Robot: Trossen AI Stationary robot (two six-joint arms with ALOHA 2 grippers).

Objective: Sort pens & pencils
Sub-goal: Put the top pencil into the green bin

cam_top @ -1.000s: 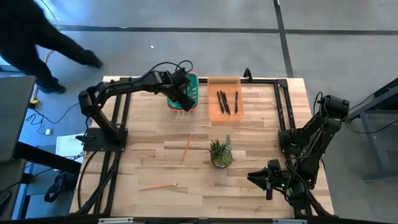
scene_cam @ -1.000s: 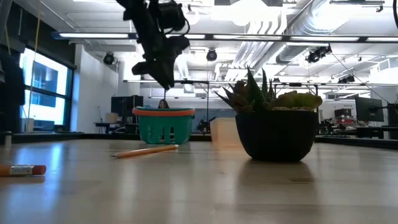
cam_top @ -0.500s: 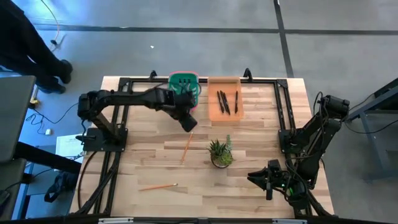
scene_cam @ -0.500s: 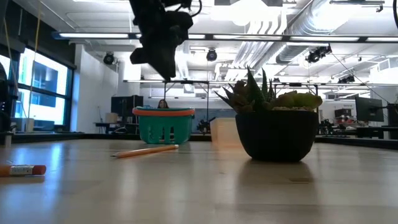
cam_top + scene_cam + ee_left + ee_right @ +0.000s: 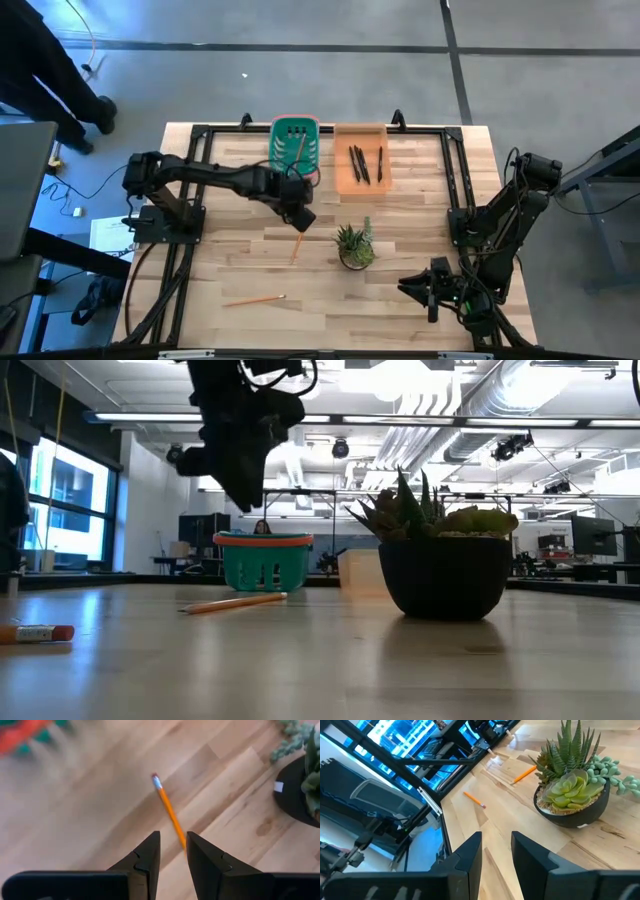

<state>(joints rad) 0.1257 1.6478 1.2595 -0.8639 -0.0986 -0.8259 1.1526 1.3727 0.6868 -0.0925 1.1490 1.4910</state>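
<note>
My left gripper (image 5: 300, 216) hangs open above the table's middle, fingers pointing down, nothing between them (image 5: 172, 851). Just under it an orange pencil (image 5: 169, 811) lies flat on the wood, its eraser end away from the fingers. A second pencil (image 5: 255, 299) lies near the front edge. A green basket (image 5: 295, 146) at the back holds a pencil (image 5: 297, 150). The orange tray (image 5: 361, 160) beside it holds four black pens (image 5: 362, 163). My right gripper (image 5: 430, 290) waits open at the front right.
A potted succulent (image 5: 353, 247) stands just right of the middle pencil, close to my left gripper. Black frame rails (image 5: 190, 180) run along the table's left, far and right sides. A person (image 5: 40, 70) stands on the floor beyond the far left corner.
My left gripper has swung from above the green basket toward the near edge and slightly down, and now hangs over the middle pencil's far end. The basket, hidden under it before, now shows with a pencil inside. The person has stepped away to the left.
</note>
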